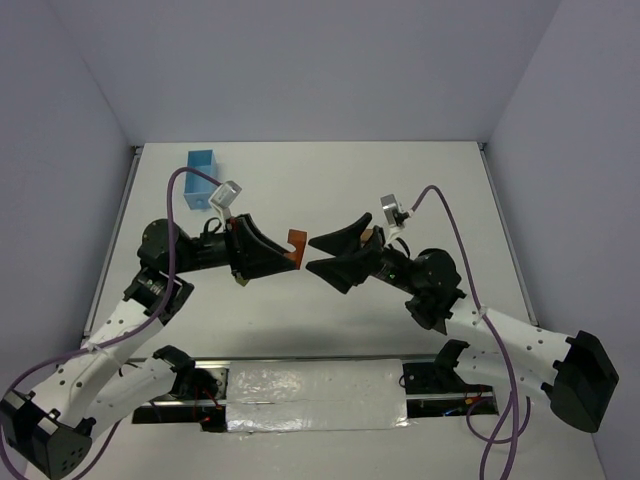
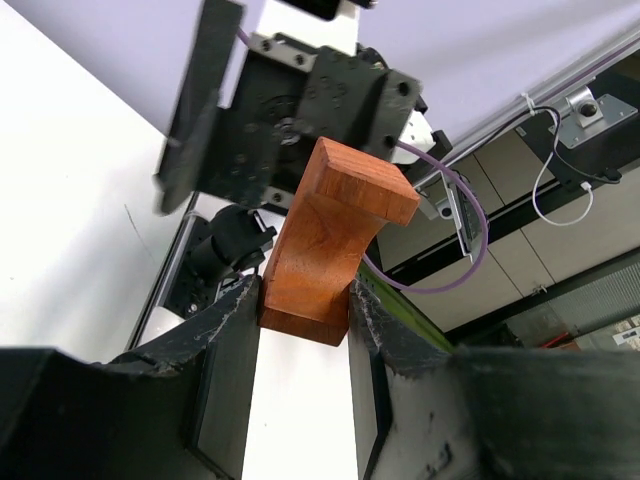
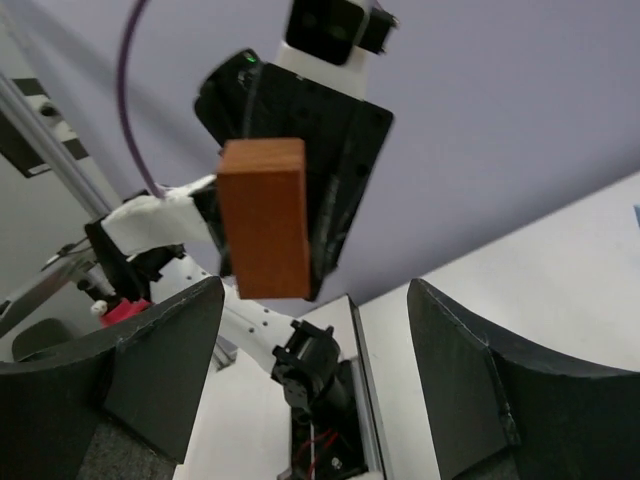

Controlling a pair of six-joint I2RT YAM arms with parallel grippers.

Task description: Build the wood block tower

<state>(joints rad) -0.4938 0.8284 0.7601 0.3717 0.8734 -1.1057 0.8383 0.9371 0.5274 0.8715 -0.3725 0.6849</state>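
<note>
Your left gripper (image 1: 291,252) pinched the arch (image 2: 335,240); your right gripper (image 1: 311,254), jaws spread, faced it from 3 o'clock.

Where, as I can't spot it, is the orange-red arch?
Top view, centre: orange-red arch clamped in the left gripper, just left of the open right gripper.

top view: orange-red arch (image 1: 295,243) mostly covered by the left fingers (image 1: 268,252), only one end pokes out, its notched shape readable. left wrist: arch's lower end sits sunk between the fingers, contact faces hidden; finger bases cut by the bottom edge. right wrist: arch seen end-on, notch hidden; right fingers (image 3: 165,365) cropped at the bottom edge. inside of the light blue box (image 1: 203,165) not readable.
</note>
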